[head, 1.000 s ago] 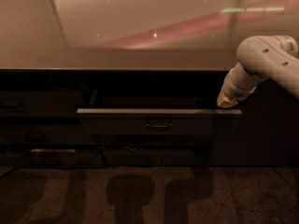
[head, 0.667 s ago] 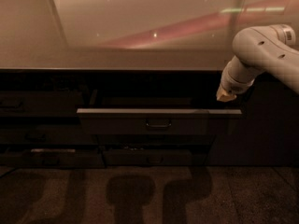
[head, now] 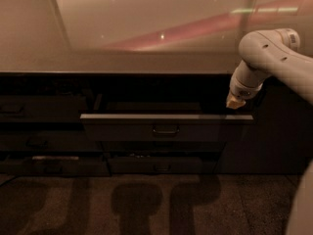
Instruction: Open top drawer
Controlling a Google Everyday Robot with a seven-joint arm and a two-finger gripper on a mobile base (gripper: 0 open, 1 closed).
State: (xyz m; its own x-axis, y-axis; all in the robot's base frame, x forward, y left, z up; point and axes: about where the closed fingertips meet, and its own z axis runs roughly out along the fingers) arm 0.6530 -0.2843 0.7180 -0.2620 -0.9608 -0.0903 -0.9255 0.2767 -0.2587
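The top drawer [head: 166,127] is a wide dark grey front with a central rounded pull handle [head: 166,130]. It stands pulled out from the cabinet under the counter, its pale top rim showing. My gripper [head: 235,102] hangs at the end of the white arm, just above the drawer's right end, a little clear of the rim. Its yellowish tip points down. The inside of the drawer is dark and hidden.
A glossy pale counter top [head: 146,28] runs above. Narrower dark drawer fronts sit to the left [head: 39,106] and below [head: 161,165]. A dark speckled floor [head: 146,204] lies in front, with shadows on it.
The gripper has shifted a little near the drawer's right rim. The drawer has stayed pulled out.
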